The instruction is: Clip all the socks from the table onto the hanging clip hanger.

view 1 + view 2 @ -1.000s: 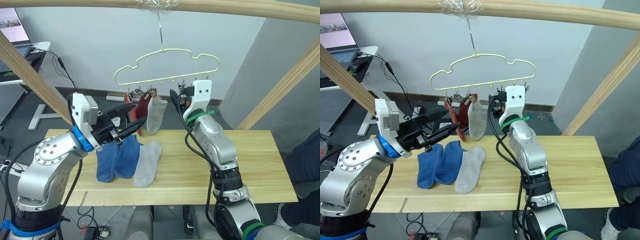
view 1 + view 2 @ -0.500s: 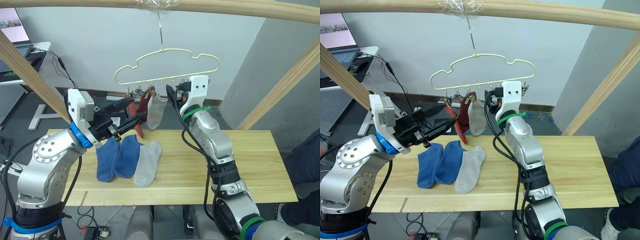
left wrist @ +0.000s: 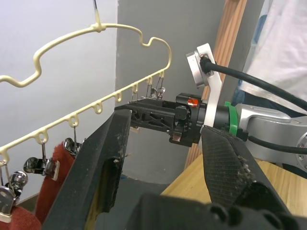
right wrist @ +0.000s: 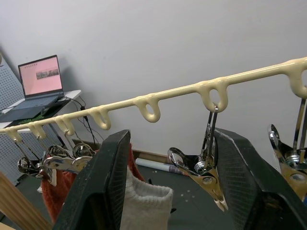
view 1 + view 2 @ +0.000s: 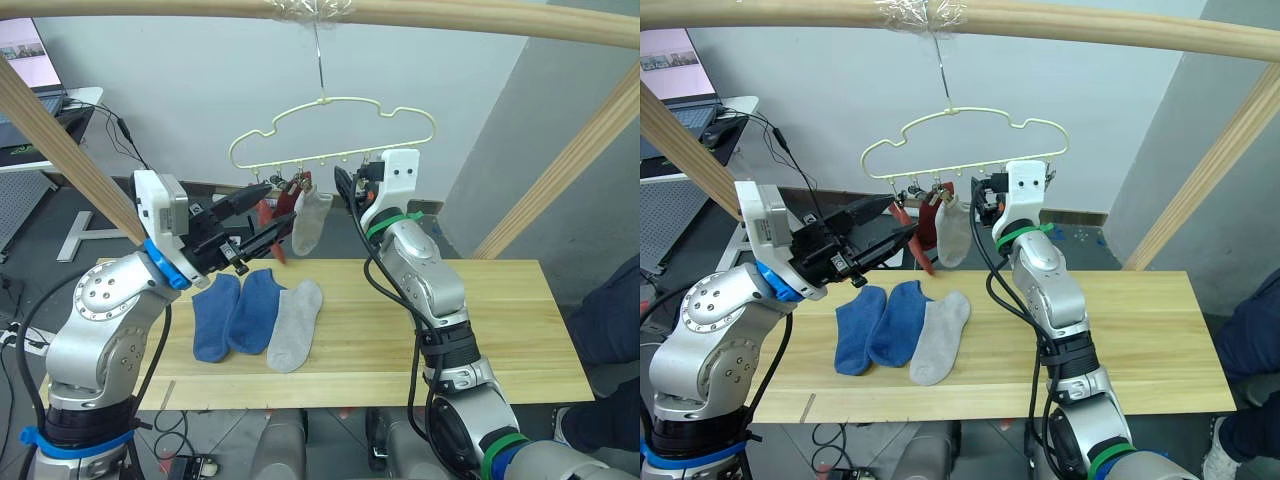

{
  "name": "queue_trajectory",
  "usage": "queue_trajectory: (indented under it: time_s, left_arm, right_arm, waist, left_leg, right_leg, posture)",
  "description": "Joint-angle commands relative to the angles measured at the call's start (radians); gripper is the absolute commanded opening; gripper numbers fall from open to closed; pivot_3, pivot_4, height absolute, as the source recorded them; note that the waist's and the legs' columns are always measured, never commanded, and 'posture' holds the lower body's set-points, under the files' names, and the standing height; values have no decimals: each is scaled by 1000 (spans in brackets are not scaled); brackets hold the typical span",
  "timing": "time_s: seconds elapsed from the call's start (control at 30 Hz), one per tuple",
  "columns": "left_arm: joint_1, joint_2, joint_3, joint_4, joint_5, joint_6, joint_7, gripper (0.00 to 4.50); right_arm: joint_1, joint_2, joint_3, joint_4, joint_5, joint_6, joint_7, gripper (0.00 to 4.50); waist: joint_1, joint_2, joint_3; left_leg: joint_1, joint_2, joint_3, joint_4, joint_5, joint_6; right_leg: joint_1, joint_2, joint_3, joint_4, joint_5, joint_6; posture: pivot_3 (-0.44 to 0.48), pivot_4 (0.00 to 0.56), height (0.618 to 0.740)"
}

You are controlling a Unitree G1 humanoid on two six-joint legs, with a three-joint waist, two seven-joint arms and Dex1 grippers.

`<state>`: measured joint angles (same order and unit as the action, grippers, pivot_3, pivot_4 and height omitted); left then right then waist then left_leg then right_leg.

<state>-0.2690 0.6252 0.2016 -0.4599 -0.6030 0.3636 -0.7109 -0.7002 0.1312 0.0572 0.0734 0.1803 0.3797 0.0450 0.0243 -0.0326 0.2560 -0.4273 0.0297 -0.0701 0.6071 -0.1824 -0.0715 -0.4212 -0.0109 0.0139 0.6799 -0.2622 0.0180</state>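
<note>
Red, grey and blue tell the story so far: two rust-red socks (image 5: 283, 208) and one grey sock (image 5: 308, 221) hang from the leftmost clips of the pale-yellow hanger (image 5: 335, 132), while three more wait on the tabletop (image 5: 500, 320).

On the left, the left hand (image 5: 262, 212) is raised toward the red socks with its fingers spread and nothing between them. Below it lie two blue socks (image 5: 234, 314), side by side and overlapping, with the second grey sock (image 5: 294, 325) touching the right one.

Further right, the right hand (image 5: 343, 190) is up at the hanger bar, fingers parted and empty, with a free metal clip (image 4: 204, 168) hanging just ahead of them.

My guess is a clipping has just finished; next, one hand must drop to pick up a sock from the tabletop while the other pinches open that clip.

The thick wooden frame poles (image 5: 60, 150) flank the workspace, and the hanger swings freely on its hook, so it may shift when pushed.
</note>
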Motion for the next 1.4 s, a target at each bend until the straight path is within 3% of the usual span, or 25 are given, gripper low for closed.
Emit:
queue_trajectory:
  time_s: [0.03, 1.3, 1.4]
  left_arm:
    - [-15, 3, 7, -11, 9, -22, -2, 2629]
    - [-35, -10, 7, -44, -11, -7, 30, 2629]
    - [-36, -13, 6, -43, -11, -4, 35, 2629]
  right_arm:
    - [-45, 22, -5, -13, 15, -21, 12, 2702]
    - [-45, 17, 2, 30, -2, -45, 16, 2702]
    - [-45, 15, -1, 33, -2, -44, 15, 2110]
  waist:
    - [0, 0, 0]
    - [0, 0, 0]
    - [0, 0, 0]
  left_leg:
    - [0, 0, 0, 0, 0, 0]
    - [0, 0, 0, 0, 0, 0]
    - [0, 0, 0, 0, 0, 0]
  right_leg:
    - [0, 0, 0, 0, 0, 0]
    - [0, 0, 0, 0, 0, 0]
    - [0, 0, 0, 0, 0, 0]
  posture:
    - [184, 238, 740]
    - [191, 225, 740]
    - [191, 225, 740]
